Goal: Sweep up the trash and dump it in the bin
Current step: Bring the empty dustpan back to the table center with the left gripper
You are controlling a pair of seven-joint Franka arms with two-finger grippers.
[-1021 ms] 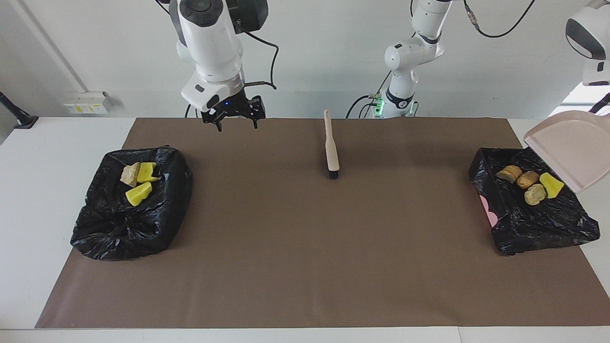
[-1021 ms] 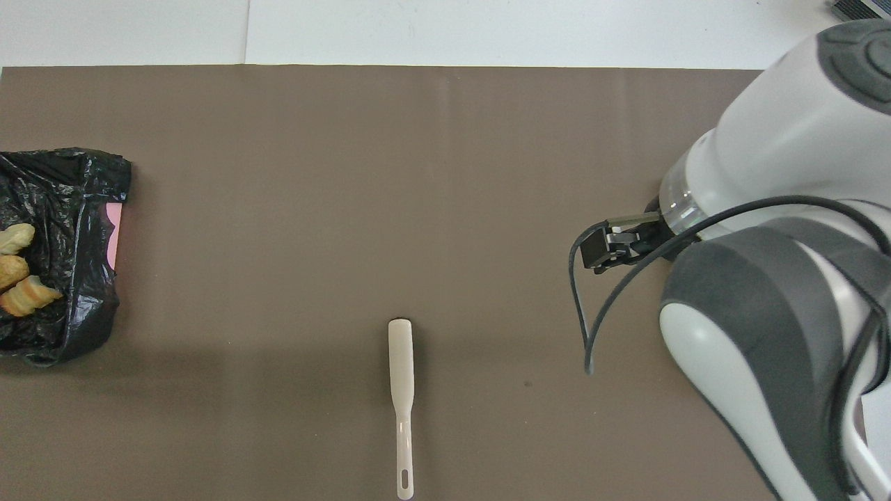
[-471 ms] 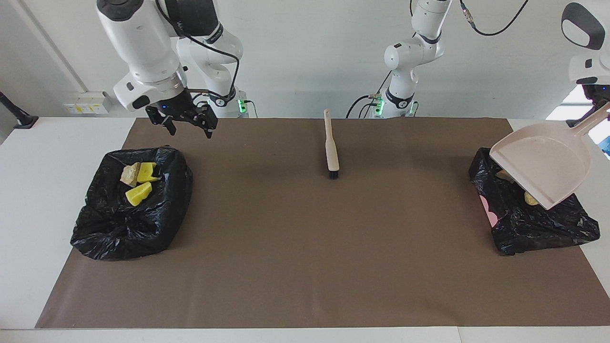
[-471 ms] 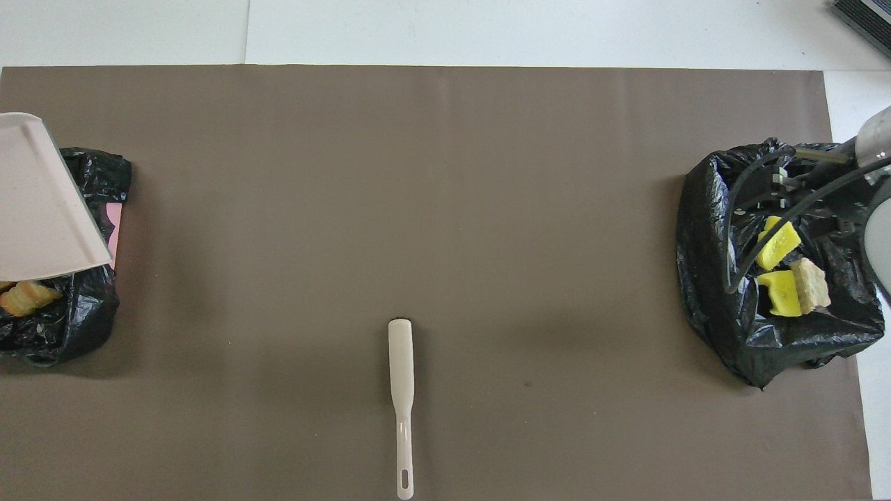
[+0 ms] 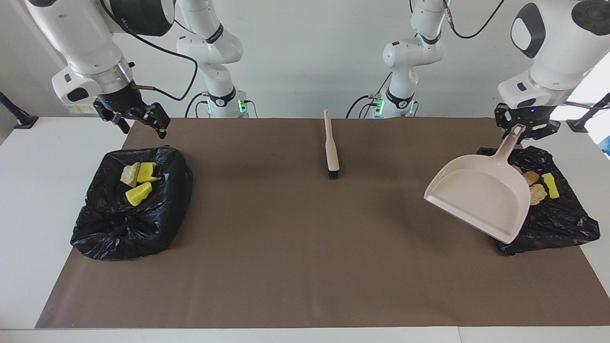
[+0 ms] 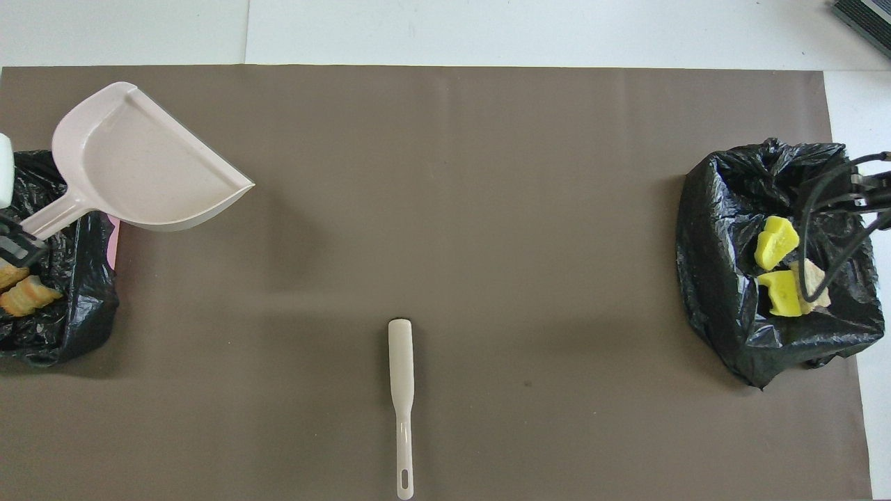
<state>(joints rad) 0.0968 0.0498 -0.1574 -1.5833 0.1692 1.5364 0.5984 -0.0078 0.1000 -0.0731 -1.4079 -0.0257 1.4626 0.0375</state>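
My left gripper (image 5: pixel 521 127) is shut on the handle of the beige dustpan (image 5: pixel 476 196). It holds the pan up, empty and tilted, over the mat beside the black-bagged bin (image 5: pixel 548 228) at the left arm's end. That bin holds brown lumps and a yellow wedge of trash (image 5: pixel 538 186). The bin (image 5: pixel 109 228) at the right arm's end holds two yellow wedges and a tan lump (image 5: pixel 138 180). My right gripper (image 5: pixel 139 123) is open and empty, in the air above the table's edge by that bin. The brush (image 5: pixel 330 150) lies on the mat.
A brown mat (image 5: pixel 305 247) covers the table. In the overhead view the dustpan (image 6: pixel 139 163) hangs by the one bin (image 6: pixel 83 278), the brush (image 6: pixel 400 390) lies mid-table on the robots' side, and the other bin (image 6: pixel 724 278) shows its trash (image 6: pixel 776 240).
My left gripper swung the dustpan in from beyond the table's edge to over its bin and the mat beside it. My right gripper moved away from the middle to above the bin at its end.
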